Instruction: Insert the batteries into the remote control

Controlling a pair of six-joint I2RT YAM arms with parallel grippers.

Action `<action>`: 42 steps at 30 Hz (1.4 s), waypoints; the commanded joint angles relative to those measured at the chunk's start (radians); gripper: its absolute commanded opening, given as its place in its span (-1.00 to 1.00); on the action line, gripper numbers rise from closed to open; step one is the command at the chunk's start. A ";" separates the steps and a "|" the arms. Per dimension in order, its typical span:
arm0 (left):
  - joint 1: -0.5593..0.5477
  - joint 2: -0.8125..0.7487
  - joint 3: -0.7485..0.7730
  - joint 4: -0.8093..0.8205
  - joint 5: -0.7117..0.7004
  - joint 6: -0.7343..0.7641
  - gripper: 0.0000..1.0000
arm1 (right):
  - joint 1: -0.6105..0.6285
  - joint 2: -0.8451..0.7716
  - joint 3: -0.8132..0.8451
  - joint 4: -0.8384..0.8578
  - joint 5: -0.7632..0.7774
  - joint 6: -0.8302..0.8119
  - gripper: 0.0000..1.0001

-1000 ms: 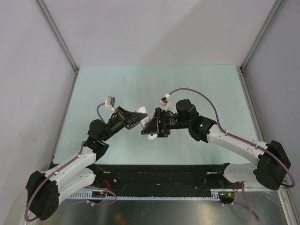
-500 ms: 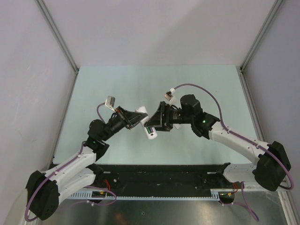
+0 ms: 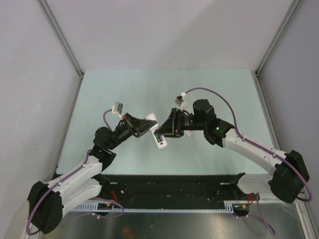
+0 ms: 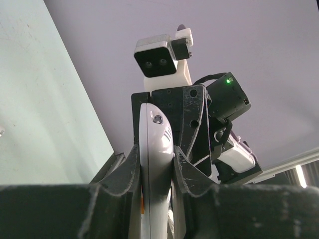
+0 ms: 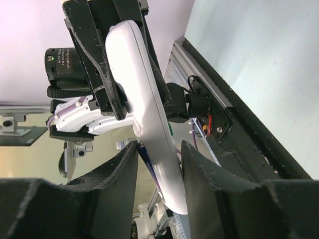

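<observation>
White remote control [image 3: 160,141] between both jaws

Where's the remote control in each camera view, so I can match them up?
Top external: remote control mid-picture, slanted.
Left wrist: bottom centre, upright and edge-on.
Right wrist: slanting down from top centre.
Shared landmark: the pale green table.

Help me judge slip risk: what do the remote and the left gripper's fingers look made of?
Remote control: glossy white plastic, probably; soft highlights on its curved shell. Left gripper's fingers: matte black, likely printed plastic; rough, speckled, scuffed surfaces.
</observation>
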 commanded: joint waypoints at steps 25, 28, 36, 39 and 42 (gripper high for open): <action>0.003 -0.014 0.002 0.086 0.013 -0.018 -1.00 | -0.008 -0.015 0.039 0.052 -0.022 0.014 0.23; 0.001 -0.017 0.005 0.085 0.014 -0.027 -1.00 | -0.007 -0.009 0.039 0.051 -0.028 -0.003 0.08; 0.001 -0.008 0.030 0.089 0.034 -0.053 -1.00 | 0.006 0.008 0.039 -0.003 -0.045 -0.086 -0.35; 0.003 -0.004 0.036 0.089 0.043 -0.056 -0.99 | 0.010 0.018 0.039 0.002 -0.057 -0.087 -0.19; 0.001 0.001 0.036 0.089 0.050 -0.055 -1.00 | 0.006 0.011 0.039 0.009 -0.063 -0.075 0.10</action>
